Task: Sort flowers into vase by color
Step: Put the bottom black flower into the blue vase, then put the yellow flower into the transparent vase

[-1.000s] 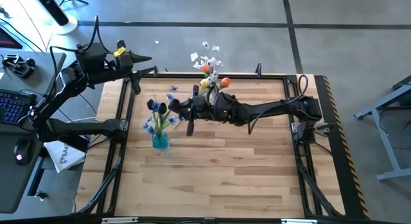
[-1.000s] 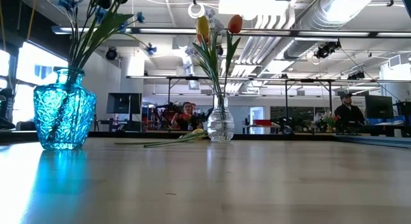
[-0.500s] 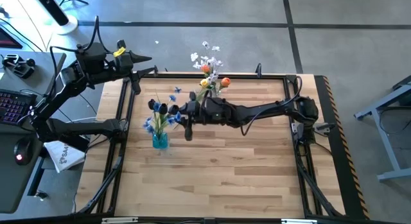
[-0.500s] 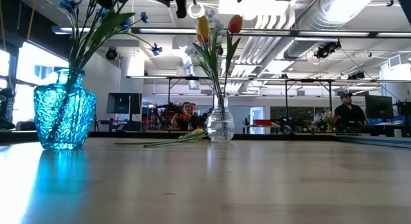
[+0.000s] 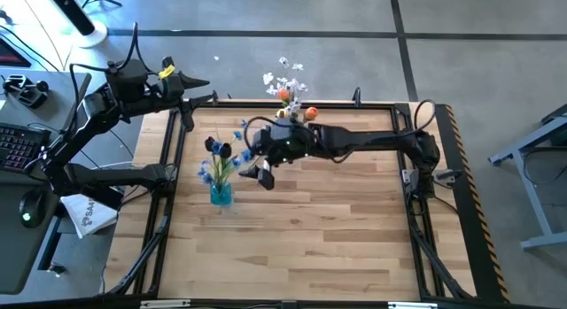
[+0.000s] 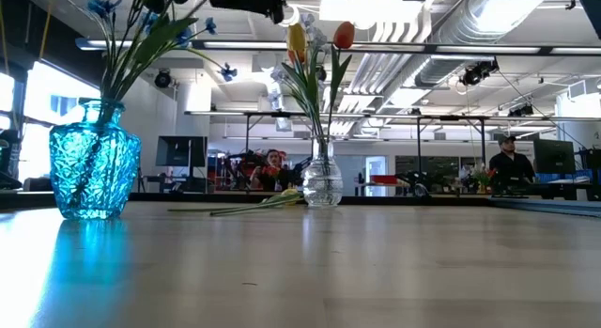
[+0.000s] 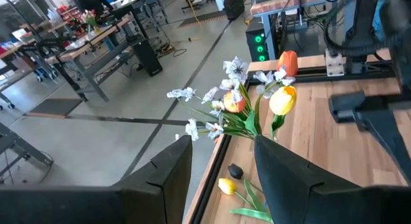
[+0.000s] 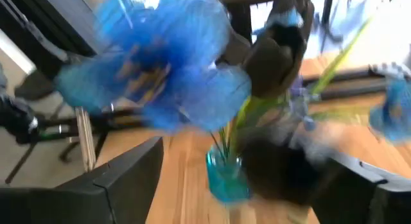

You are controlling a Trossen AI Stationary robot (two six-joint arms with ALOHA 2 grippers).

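A blue glass vase (image 5: 221, 195) at the table's left holds blue blossoms and dark purple tulips (image 8: 276, 54). A clear vase (image 6: 322, 183) at the far edge holds yellow and orange tulips and white sprigs (image 7: 257, 99). One yellow tulip (image 7: 226, 185) lies flat on the table beside the clear vase. My right gripper (image 5: 259, 174) hangs open just right of the blue vase's flowers, above the table, with nothing between its fingers. My left gripper (image 7: 223, 142) is open and raised off the table's far left corner.
The lying yellow tulip's stem (image 6: 235, 210) stretches along the table toward the blue vase. A small dark object (image 7: 236, 171) lies near it. Bare wood fills the table's near half (image 5: 301, 247). People stand in the room behind.
My right gripper has opened beside the blue vase's flowers. It has tipped up from pointing steeply down to a shallower downward slant, and its fingers have swung slightly toward the near edge. The vases and the lying tulip have stayed put.
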